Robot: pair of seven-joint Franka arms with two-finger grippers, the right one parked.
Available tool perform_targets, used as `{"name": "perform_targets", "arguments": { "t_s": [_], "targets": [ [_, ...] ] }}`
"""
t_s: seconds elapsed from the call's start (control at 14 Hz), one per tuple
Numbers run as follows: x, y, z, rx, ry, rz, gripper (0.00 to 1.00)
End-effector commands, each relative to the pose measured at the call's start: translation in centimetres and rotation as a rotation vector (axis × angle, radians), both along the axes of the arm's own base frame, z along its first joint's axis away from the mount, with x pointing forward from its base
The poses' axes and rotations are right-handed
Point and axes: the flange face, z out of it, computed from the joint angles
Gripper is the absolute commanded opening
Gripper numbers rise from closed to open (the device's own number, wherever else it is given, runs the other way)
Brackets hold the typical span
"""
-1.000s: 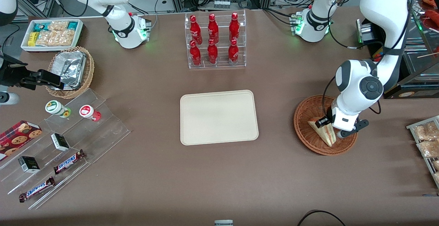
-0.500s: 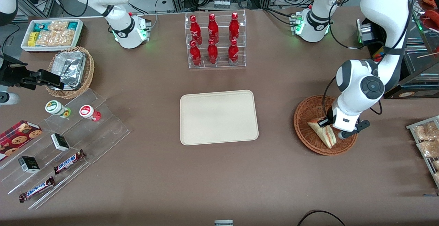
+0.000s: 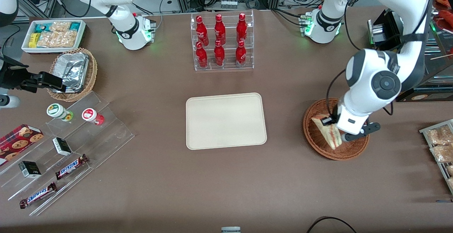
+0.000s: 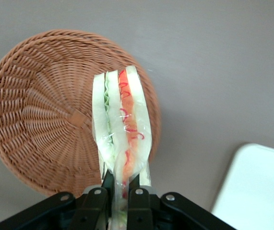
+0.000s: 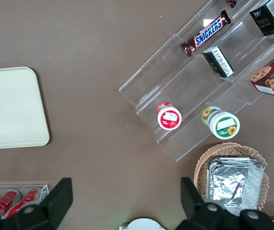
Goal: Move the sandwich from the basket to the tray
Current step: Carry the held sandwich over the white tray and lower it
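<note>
The sandwich [image 3: 327, 131] is a wrapped wedge of white bread with red-orange and green filling; it also shows in the left wrist view [image 4: 122, 124]. My left gripper [image 3: 334, 128] is shut on the sandwich's narrow end [image 4: 121, 184] and holds it lifted above the reddish-brown wicker basket [image 3: 313, 134], over the part of its rim nearest the tray. The basket [image 4: 45, 115] is otherwise empty. The cream tray [image 3: 225, 120] lies at the table's middle, bare, and its corner shows in the left wrist view [image 4: 256, 191].
A clear rack of red bottles [image 3: 221, 42] stands farther from the front camera than the tray. A clear stepped shelf with snacks [image 3: 63, 148], a tan foil basket [image 3: 72, 72] and a white snack bin [image 3: 53, 35] lie toward the parked arm's end. Packets on a rack [image 3: 440, 144] lie beside the basket.
My left gripper has risen with the sandwich, lifting it off the basket floor and shifting it slightly toward the tray.
</note>
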Motion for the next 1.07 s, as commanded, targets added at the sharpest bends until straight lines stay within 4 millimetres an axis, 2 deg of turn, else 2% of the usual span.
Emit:
{"name": "perform_targets", "arguments": {
  "t_s": [0.0, 0.29, 0.36, 0.43, 0.5, 0.57, 0.86, 1.0],
  "targets": [
    [0.1, -4.4, 3.2, -0.001, -0.015, -0.024, 0.0],
    [-1.7, -12.7, 4.0, -0.018, -0.04, -0.116, 0.0],
    [-1.8, -14.7, 3.7, -0.02, -0.041, -0.108, 0.0],
    [-2.4, -17.6, 3.2, -0.019, -0.041, -0.111, 0.0],
    [-2.9, -20.2, 2.0, -0.019, -0.03, -0.13, 0.0],
    [-3.1, -22.1, 1.3, -0.023, -0.03, -0.15, 0.0],
    [-3.8, -27.5, -1.2, -0.043, -0.015, -0.206, 0.0],
    [-4.4, -29.3, -3.8, -0.038, 0.011, -0.227, 0.0]
  ]
}}
